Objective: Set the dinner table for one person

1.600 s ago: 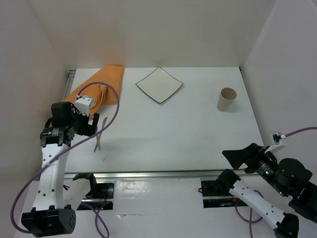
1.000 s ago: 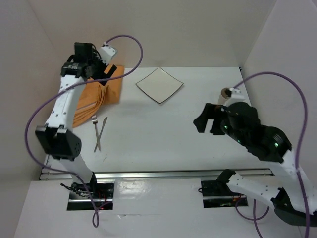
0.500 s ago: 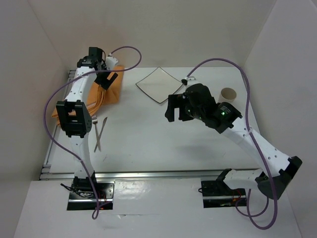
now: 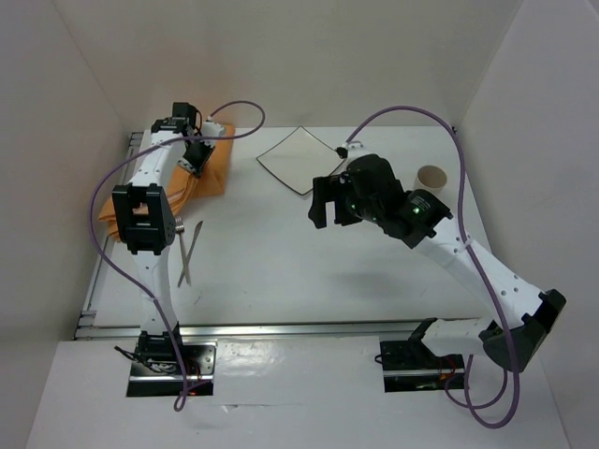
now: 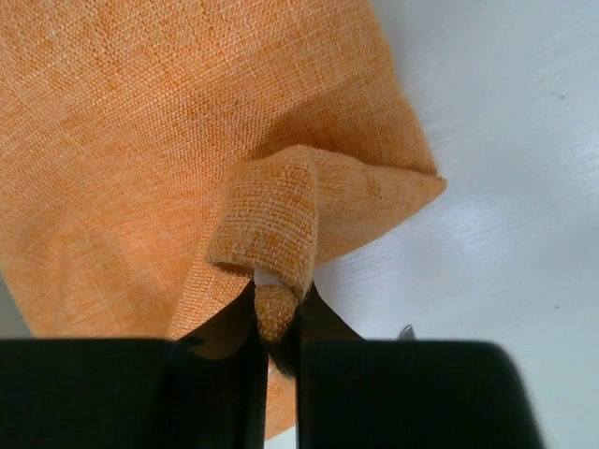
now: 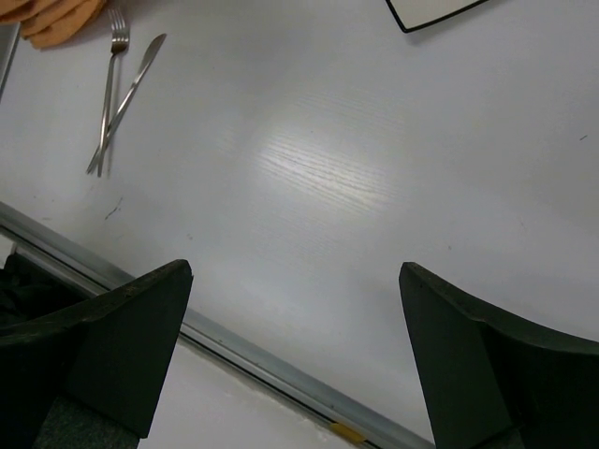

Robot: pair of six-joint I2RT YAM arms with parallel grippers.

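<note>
A crossed steel fork point(image 6: 109, 79) and knife point(image 6: 134, 90) lay just beside the orange woven cloth mat point(image 5: 140, 122), well apart from the white square dark-rimmed plate point(image 4: 299, 159) and the upright tan paper cup point(image 4: 430, 187). All rested on the matte-white dinner table point(image 4: 309, 271), walled in white. The left gripper point(image 5: 276, 323) pinched a fold of the mat. The right gripper point(image 6: 292, 271) hung over bare tabletop, jaws wide.
</note>
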